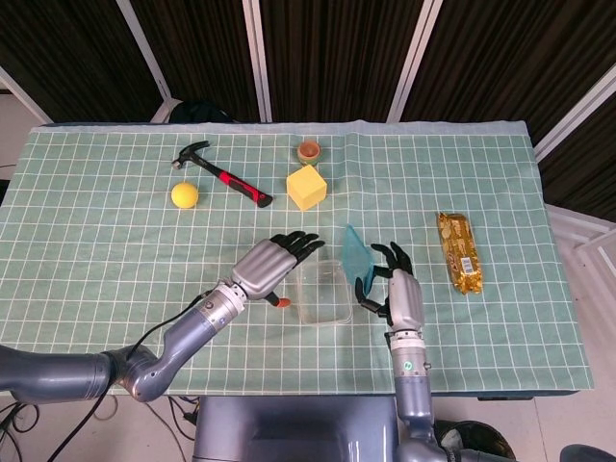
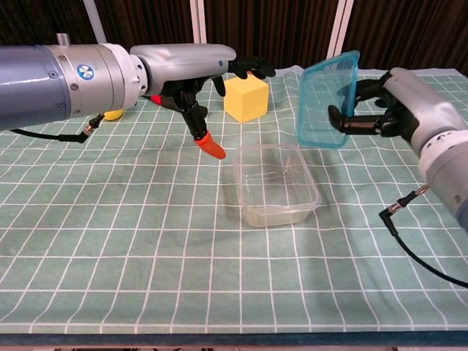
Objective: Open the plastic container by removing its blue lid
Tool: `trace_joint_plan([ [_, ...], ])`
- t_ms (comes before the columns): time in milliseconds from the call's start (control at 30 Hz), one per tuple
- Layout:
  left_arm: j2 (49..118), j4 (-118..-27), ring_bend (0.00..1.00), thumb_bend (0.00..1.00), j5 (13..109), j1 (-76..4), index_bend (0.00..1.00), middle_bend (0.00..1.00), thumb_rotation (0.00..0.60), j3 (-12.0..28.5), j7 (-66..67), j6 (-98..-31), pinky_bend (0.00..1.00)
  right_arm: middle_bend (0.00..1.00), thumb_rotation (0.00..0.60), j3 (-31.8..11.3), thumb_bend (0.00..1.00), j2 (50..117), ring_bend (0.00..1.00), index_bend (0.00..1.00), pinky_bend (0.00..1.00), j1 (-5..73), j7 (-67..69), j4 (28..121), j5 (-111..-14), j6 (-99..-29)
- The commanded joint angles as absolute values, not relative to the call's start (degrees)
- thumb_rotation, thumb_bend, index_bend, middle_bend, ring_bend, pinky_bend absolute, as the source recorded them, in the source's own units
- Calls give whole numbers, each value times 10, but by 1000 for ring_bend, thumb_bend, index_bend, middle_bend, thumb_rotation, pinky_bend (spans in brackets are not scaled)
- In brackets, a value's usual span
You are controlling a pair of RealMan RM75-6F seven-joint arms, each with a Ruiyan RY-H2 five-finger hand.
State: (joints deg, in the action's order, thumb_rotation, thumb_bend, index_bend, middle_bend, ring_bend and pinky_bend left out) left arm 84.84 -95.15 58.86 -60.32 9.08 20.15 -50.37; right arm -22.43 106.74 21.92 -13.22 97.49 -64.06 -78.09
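Your right hand (image 2: 380,110) grasps the blue lid (image 2: 325,102) by its edge and holds it upright in the air at the upper right of the chest view, well clear of the plastic container (image 2: 276,184). The container sits open on the green checked surface (image 2: 146,256) at the centre of the frame, and it looks empty: clear walls, nothing inside that shows. Your left hand (image 2: 201,73) hovers at the upper left of the container, released, fingers spread, holding nothing and not touching the tub.

By the look of it, the removal itself is done. What seems left is to put the lid down: you'd want a bare patch of the surface to the right of the container, lower the lid flat, then let go.
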Motion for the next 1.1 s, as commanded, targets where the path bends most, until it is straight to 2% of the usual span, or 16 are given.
trace_joint_plan([
  [33, 840, -958, 51, 0, 597, -596, 28, 34, 600, 91, 194, -509, 213, 211, 600, -242, 562, 1046, 0, 804, 0, 225, -140, 963, -627, -777],
  [567, 787, -1007, 52, 0, 621, -545, 28, 34, 600, 78, 180, -547, 213, 211, 600, -232, 562, 992, 0, 793, 0, 213, -162, 909, -555, -757],
  [633, 777, -1013, 52, 0, 627, -536, 28, 34, 600, 73, 176, -552, 213, 197, 600, -232, 562, 984, 0, 695, 0, 215, -175, 913, -544, -755],
  [667, 772, -1015, 51, 0, 630, -531, 28, 34, 600, 71, 173, -555, 213, 155, 600, -233, 562, 979, 0, 545, 0, 216, -186, 915, -536, -755],
  [700, 768, -1018, 51, 0, 633, -527, 28, 34, 600, 69, 171, -557, 210, 93, 600, -235, 562, 975, 0, 339, 0, 217, -199, 918, -525, -755],
  [767, 758, -1022, 51, 0, 639, -517, 28, 34, 600, 65, 167, -562, 200, 13, 600, -243, 561, 963, 0, 73, 0, 220, -235, 931, -493, -760],
  [800, 753, -1024, 51, 0, 643, -513, 28, 34, 600, 63, 165, -564, 194, 0, 600, -246, 560, 957, 0, 5, 0, 222, -248, 935, -485, -766],
  [1100, 706, -1052, 51, 0, 707, -465, 28, 33, 600, 36, 140, -597, 185, 0, 600, -258, 549, 891, 0, 0, 0, 208, -279, 972, -470, -808],
])
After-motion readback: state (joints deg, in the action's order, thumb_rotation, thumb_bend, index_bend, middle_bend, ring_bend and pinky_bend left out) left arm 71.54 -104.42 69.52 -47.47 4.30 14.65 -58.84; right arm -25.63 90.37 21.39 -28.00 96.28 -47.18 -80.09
